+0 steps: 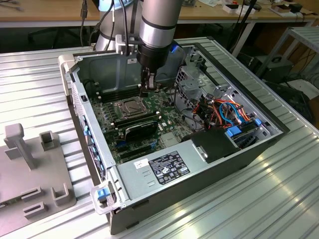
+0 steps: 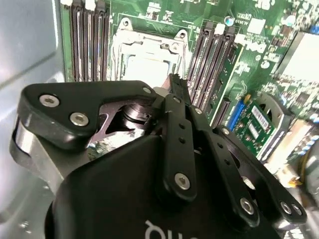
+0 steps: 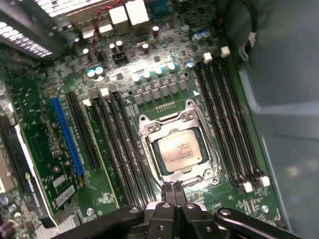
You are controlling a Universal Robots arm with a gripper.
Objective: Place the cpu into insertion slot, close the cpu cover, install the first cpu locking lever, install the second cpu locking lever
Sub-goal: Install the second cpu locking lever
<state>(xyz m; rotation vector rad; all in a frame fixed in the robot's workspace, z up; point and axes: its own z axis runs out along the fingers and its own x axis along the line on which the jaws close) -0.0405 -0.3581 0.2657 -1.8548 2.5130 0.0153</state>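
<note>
CPU (image 3: pixel 179 151) is already sitting in the insertion slot (image 3: pixel 195 122) on the motherboard, and the cpu cover (image 3: pixel 149 130) is lying flat around it, apparently closed. Whether either locking lever is latched, I cannot tell. The gripper (image 3: pixel 174 191) is hovering just beside the socket, fingertips pressed together, holding nothing.

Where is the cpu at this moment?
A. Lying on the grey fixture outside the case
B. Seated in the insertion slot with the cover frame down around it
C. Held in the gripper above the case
B: in the first wrist view the cpu lies in the insertion slot, with the cpu cover framing it.
</note>
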